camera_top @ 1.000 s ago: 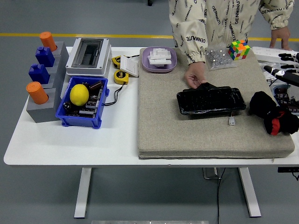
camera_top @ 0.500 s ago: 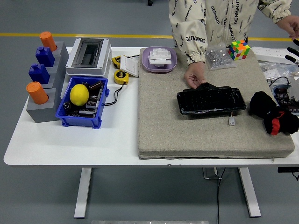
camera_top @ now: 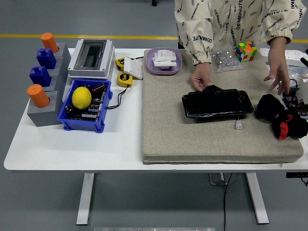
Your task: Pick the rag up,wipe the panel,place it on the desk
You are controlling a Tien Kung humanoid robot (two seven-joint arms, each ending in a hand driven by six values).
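Person's hand point(camera_top: 278, 72) lowered toward rag point(camera_top: 281, 116); lemon point(camera_top: 82, 97) in blue bin point(camera_top: 67, 121).

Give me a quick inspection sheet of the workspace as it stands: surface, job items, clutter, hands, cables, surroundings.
Surface: white table with a grey mat over its right part.
Job's things: black panel flat on the mat; black rag with a red patch lies at the mat's right edge, untouched.
Clutter: blue bin holding a lemon; grey block stand; white box; purple dish; cube; clear bag.
Hands: no robot hand seen. A person's hand rests on the panel's far edge; the other hand hangs over the rag.
Cables: a black cable hangs under the table.
Surroundings: grey floor, yellow line.
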